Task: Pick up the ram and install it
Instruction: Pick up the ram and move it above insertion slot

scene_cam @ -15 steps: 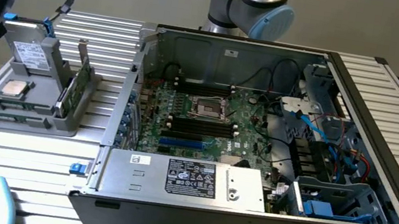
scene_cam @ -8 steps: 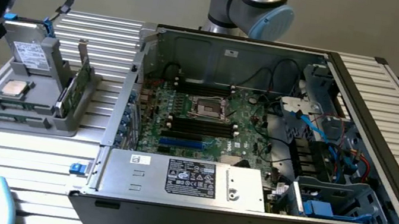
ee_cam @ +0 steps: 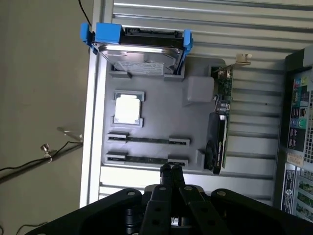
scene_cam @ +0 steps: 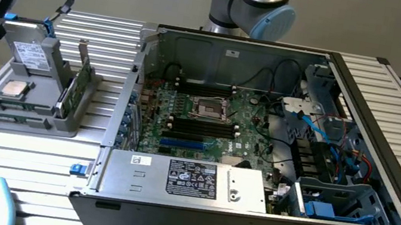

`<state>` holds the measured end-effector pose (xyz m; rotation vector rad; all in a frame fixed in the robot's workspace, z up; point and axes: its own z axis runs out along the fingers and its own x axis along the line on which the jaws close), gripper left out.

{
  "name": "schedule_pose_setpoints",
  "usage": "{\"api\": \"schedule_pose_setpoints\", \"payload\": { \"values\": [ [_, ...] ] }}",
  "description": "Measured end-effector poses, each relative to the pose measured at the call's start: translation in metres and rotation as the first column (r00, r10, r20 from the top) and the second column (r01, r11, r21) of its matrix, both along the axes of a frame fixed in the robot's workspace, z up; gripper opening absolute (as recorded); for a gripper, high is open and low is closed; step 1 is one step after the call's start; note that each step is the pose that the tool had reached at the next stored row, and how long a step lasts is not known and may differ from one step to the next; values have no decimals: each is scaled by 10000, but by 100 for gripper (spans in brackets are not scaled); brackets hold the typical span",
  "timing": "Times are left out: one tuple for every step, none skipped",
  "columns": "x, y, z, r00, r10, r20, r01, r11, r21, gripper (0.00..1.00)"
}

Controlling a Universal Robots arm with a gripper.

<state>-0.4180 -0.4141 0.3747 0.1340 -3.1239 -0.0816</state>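
above the grey tray (ee_cam: 161,122) on the slatted counter (ee_cam: 195,19), the gripper (ee_cam: 170,169) hangs clenched, nothing between its fingers. the ram (ee_cam: 142,159) stands on edge in a tray slot close by the fingertips, a second stick (ee_cam: 146,140) alongside it, near a silver processor chip (ee_cam: 128,108) and an upright graphics card (ee_cam: 220,132).

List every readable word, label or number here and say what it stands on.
Nothing can be read outright.
Black label on the power supply: too small to read.
White label on the hard drive: blurred.
Stickers on the computer case: too small.
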Motion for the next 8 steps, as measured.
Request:
{"api": "schedule_pose_setpoints", "payload": {
  "values": [
    [0,0,-1,9999,120,1,-120,9999,0,11],
    [-1,0,-1,9997,256,0,-256,9997,0,11],
    [-1,0,-2,9991,418,1,-418,9991,0,11],
    [-2,0,-2,9983,579,1,-579,9983,0,11],
    [-3,-1,-2,9972,747,0,-747,9972,0,11],
    [-3,-1,-2,9958,912,0,-912,9958,0,11],
    [-4,-1,-3,9939,1105,0,-1105,9939,0,11],
    [-5,0,-4,9917,1284,2,-1284,9917,1,11]
  ]
}}
